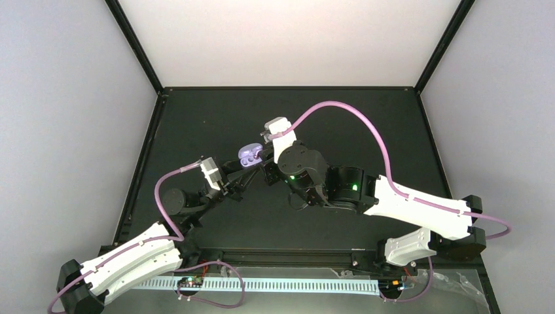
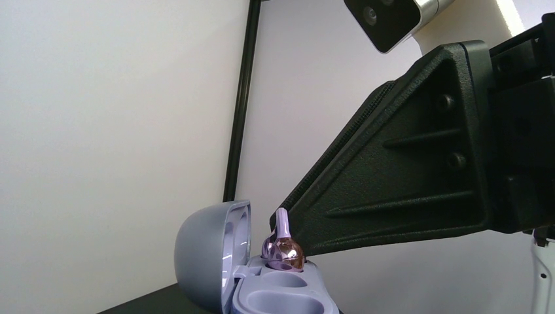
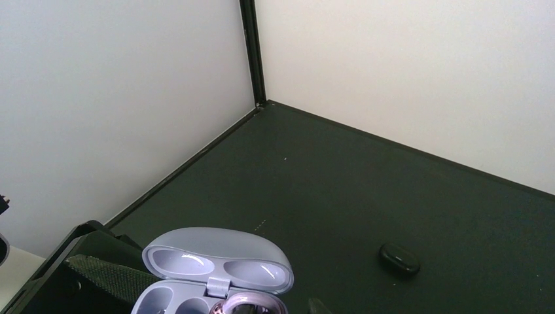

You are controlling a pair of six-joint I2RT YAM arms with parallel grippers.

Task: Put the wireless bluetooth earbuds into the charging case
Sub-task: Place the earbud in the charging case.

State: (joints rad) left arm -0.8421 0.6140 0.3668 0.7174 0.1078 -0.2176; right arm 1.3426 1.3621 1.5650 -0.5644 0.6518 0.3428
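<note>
Near the middle of the tabletop, the left claw looks clenched on the open charging case. One rosy earbud sits tilted in a well, not yet seated. The right claw touches it, gripping or released I cannot tell. The other well is empty.

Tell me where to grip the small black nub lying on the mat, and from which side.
I'd pinch the black nub across its narrow width, coming straight down from above: it lies flat, low and rounded, with bare mat all round.
</note>
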